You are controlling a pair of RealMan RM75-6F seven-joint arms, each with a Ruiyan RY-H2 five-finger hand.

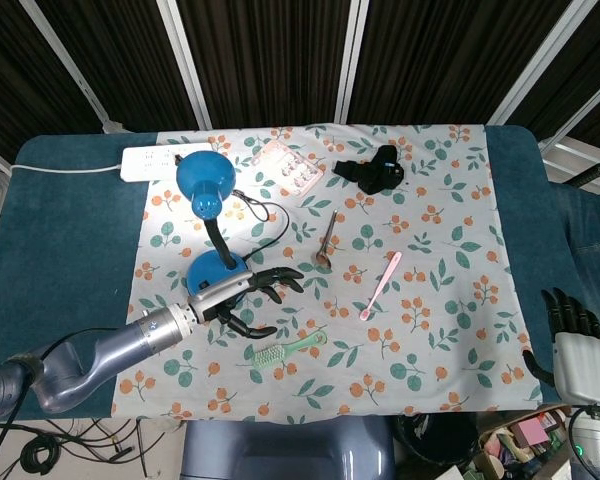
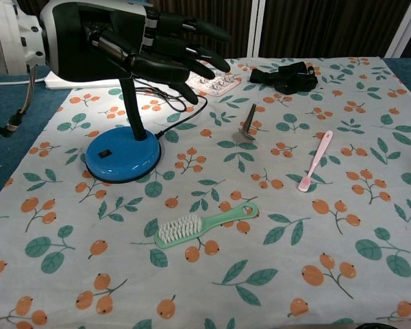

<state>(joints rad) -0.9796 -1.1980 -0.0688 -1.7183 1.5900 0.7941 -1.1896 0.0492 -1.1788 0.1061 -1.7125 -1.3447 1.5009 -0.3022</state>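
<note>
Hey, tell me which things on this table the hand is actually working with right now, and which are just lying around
In hand:
left hand, open, above the cloth, holding nothing
blue desk lamp and green brush, nearest to it

Lying about:
pink toothbrush
spoon
black strap
card of small items
white power strip
right hand, off the table edge

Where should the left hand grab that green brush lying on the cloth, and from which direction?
Probably the handle: the green brush lies flat, bristles up, its bristle head toward the robot's left and its slim handle with the hanging hole pointing right. The left hand, open above the cloth beside the blue lamp, could come straight down and pinch the mid-handle across its width, clear of the bristles.
</note>
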